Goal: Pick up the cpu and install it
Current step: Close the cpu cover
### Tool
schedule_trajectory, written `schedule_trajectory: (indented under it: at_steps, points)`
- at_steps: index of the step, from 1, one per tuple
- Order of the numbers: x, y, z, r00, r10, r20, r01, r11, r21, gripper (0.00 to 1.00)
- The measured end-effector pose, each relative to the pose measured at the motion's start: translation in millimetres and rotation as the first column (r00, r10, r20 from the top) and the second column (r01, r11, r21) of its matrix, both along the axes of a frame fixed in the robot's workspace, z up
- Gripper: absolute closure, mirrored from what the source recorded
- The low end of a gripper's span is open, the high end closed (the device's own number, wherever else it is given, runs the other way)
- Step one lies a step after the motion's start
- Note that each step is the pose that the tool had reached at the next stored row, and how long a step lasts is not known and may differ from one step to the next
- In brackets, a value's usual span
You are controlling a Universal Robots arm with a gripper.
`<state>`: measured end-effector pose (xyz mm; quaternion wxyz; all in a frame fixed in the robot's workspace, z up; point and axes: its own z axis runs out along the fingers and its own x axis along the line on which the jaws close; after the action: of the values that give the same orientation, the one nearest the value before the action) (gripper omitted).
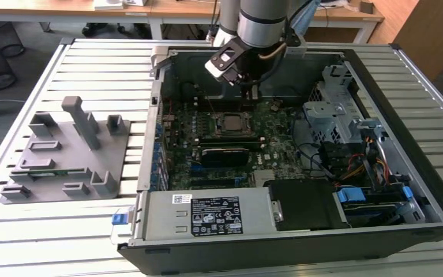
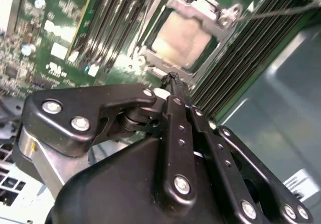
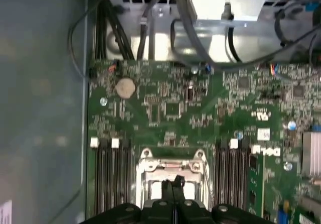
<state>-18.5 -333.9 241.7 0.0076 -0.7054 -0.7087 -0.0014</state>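
The cpu (image 1: 232, 122) is a silver square lying flat inside the motherboard socket (image 1: 215, 129) of the open computer case (image 1: 299, 245). In the second wrist view the cpu (image 2: 183, 42) shows pale and shiny under the socket's metal frame (image 2: 199, 7). My gripper (image 1: 248, 97) hangs a little above the board, just behind the socket's far edge. Its black fingertips (image 2: 172, 79) are pressed together with nothing between them. In the first wrist view my gripper (image 3: 175, 183) is over the socket frame (image 3: 173, 166), and part of the cpu (image 3: 159, 188) shows beside it.
A grey fixture block (image 1: 60, 156) with a green memory stick (image 1: 48, 171) sits on the slatted table at the exterior view's left. Inside the case are memory slots (image 3: 113, 179), a drive cage (image 1: 331, 112), cables (image 1: 352, 167) and a labelled metal box (image 1: 206, 216).
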Motion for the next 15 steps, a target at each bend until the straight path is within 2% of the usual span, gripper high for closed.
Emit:
schedule_trajectory:
  at_steps: [3, 6, 15]
  points:
    - [-10.5, 0.4, -2.2, 1.0000, 0.000, -0.0001, 0.000, 1.0000, -0.0001, 0.89]
    - [-19.3, 0.4, -7.6, 1.0000, 0.000, -0.0001, 0.000, 1.0000, -0.0002, 0.89]
    - [-36.2, 0.4, -20.5, 1.0000, 0.002, -0.0001, -0.002, 1.0000, -0.0001, 0.89]
